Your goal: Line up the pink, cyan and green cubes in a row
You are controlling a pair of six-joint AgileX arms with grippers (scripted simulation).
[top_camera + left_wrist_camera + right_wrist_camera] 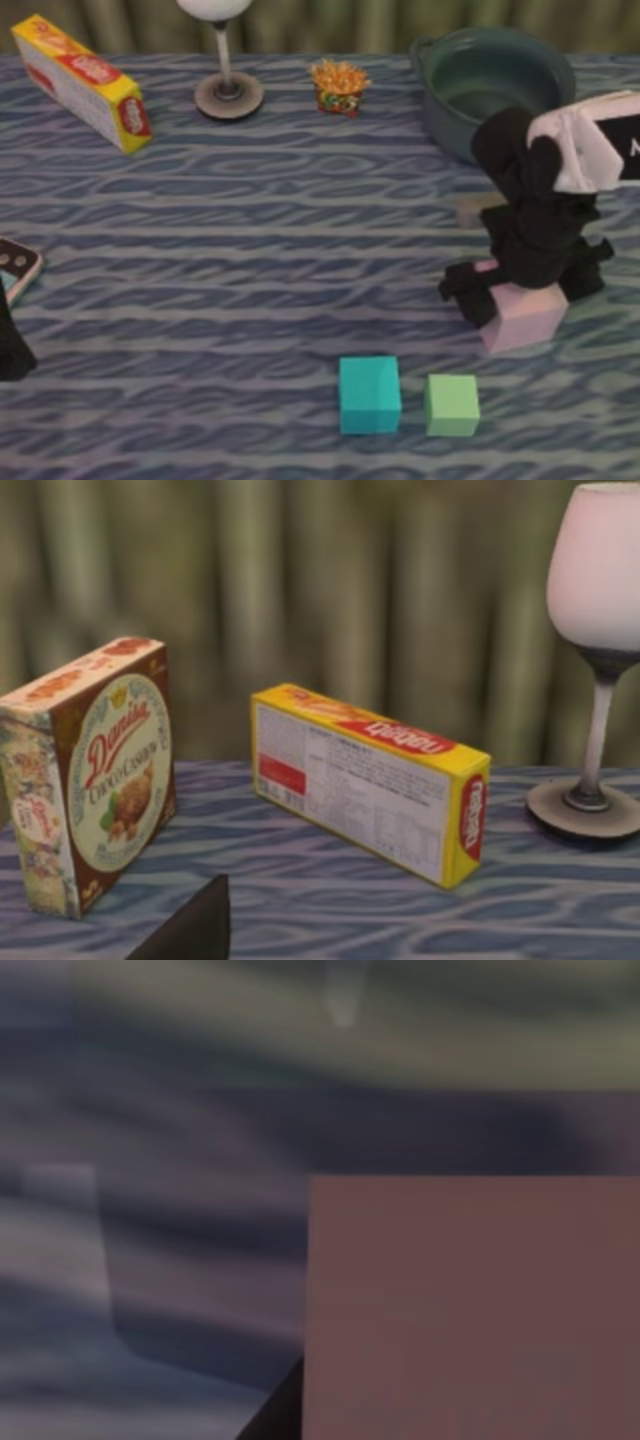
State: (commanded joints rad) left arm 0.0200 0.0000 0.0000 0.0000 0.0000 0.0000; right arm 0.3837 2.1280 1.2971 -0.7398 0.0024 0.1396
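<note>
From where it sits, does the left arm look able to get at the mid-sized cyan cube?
Probably yes: the left gripper is parked at the table's left edge, and only bare blue cloth lies between it and the matte cyan cube. Whether it reaches that far is uncertain.

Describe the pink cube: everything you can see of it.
The pink cube is a plain, matte, pale pink block, the largest of the three cubes. It lies at the table's right side, to the right of the green cube and farther back, apart from it, so not yet in line. The right gripper sits over it from above and hides its top; whether the fingers grip it cannot be seen. In the right wrist view its flat face fills much of the picture.
</note>
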